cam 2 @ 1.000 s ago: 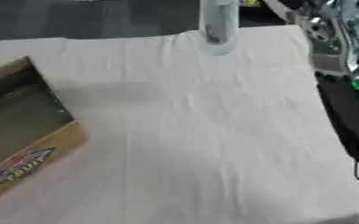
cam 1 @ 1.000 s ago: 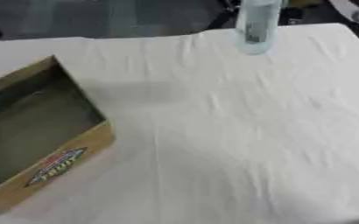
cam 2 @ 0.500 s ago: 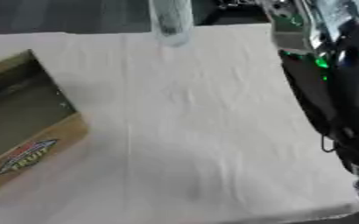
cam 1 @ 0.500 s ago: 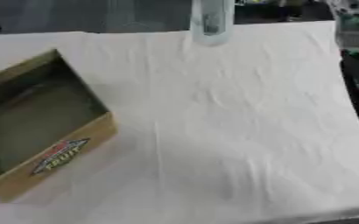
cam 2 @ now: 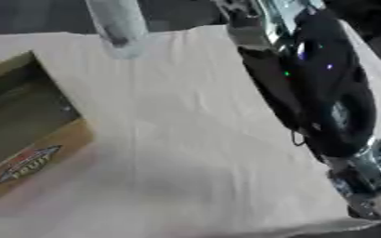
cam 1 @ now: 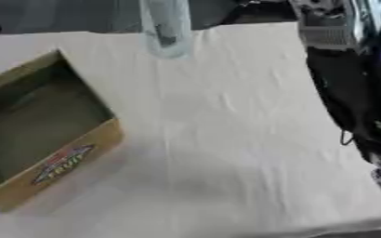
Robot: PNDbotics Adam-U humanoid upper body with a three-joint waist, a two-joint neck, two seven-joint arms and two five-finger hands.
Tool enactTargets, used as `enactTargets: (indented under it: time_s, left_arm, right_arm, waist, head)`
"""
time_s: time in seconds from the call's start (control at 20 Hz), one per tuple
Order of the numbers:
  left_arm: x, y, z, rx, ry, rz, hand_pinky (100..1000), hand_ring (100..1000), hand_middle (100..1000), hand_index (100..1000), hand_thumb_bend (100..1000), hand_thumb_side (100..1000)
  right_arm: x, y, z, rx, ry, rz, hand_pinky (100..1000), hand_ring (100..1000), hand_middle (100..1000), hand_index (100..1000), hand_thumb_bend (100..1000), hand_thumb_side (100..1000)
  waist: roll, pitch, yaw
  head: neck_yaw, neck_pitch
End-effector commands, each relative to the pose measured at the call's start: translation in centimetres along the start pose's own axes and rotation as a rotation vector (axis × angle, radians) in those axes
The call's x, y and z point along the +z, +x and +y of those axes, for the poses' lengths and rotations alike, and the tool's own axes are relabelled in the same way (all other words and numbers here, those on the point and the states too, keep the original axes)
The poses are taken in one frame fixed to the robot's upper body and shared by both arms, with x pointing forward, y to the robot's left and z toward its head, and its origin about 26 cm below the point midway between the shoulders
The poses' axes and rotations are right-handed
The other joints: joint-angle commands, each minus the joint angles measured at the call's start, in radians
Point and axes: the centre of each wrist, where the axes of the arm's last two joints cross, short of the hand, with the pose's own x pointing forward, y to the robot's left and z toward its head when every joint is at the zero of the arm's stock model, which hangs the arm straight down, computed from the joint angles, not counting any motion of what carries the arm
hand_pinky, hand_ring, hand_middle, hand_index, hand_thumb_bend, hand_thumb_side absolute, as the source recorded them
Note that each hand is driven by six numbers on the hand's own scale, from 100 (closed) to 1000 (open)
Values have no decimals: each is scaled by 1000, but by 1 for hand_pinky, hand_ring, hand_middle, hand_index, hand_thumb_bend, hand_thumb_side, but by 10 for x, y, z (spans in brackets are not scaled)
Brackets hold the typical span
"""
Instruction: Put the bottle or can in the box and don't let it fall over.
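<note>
Held tilted in the air beyond the open cardboard box [cam 1: 39,135], a clear bottle [cam 1: 166,28]; the hand is holding it.

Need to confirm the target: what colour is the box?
Tan cardboard box, dark inside; left eye view.

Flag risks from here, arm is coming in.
1. The tall clear plastic bottle is held in the air above the white tablecloth; a clumsy approach could knock it loose.
2. The open cardboard box sits far left, so the carry is long.
3. A robot hand is visible.
</note>
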Motion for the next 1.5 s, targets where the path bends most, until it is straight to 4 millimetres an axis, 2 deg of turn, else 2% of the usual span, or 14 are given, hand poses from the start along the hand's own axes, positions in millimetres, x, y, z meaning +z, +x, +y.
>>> enactTargets:
  time_s: [0.05,0.1,0.15,0.25,0.3,0.35,0.75,1.05,1.25,1.5]
  left_arm:
    - [-10,10,3,5,11,-58,738,730,744,875,586,723]
    - [-11,11,3,8,14,-64,739,731,745,875,586,723]
    - [-13,12,2,12,16,-71,739,732,745,875,587,722]
    - [-16,14,2,17,23,-91,741,735,746,874,589,718]
    - [-17,15,2,20,27,-104,742,736,747,873,617,763]
    - [-19,16,1,23,32,-119,743,737,747,873,590,713]
    - [-40,33,-12,103,36,-308,756,751,754,874,592,697]
    - [-53,48,-29,199,-9,-417,762,757,758,877,592,694]
    - [-57,53,-33,225,-29,-444,768,757,757,877,591,694]
    - [-59,56,-36,242,-33,-459,763,757,757,878,590,694]
  right_arm:
    - [-6,-1,9,23,12,27,123,156,169,1000,214,448]
    - [-9,-2,7,23,6,36,123,156,169,1000,133,452]
    - [-11,-3,6,23,0,44,122,156,169,1000,211,450]
    - [-15,-5,1,20,-13,55,121,156,170,1000,210,453]
    - [-17,-6,-2,18,-20,59,120,156,170,1000,156,477]
    - [-18,-6,-5,15,-29,61,119,156,171,1000,210,455]
    - [-33,-11,-25,-12,-63,100,114,157,174,993,201,467]
    - [-44,-14,-29,-50,-42,118,109,157,175,989,199,467]
    - [-48,-14,-29,-65,-22,119,108,158,176,985,194,469]
    - [-50,-16,-36,-80,-15,119,133,171,189,968,199,475]
  waist:
    - [2,-10,20]
    - [1,-9,32]
    - [1,-8,42]
    - [1,-5,61]
    - [1,-4,68]
    - [1,-4,75]
    - [-2,3,131]
    - [-16,17,178]
    - [-28,27,200]
    - [-36,34,211]
  head:
    - [-27,-11]
    - [-37,-13]
    - [-47,-14]
    - [-69,-15]
    - [-80,-15]
    - [-92,-14]
    - [-181,-12]
    - [-233,-15]
    - [-244,-21]
    - [-219,-32]
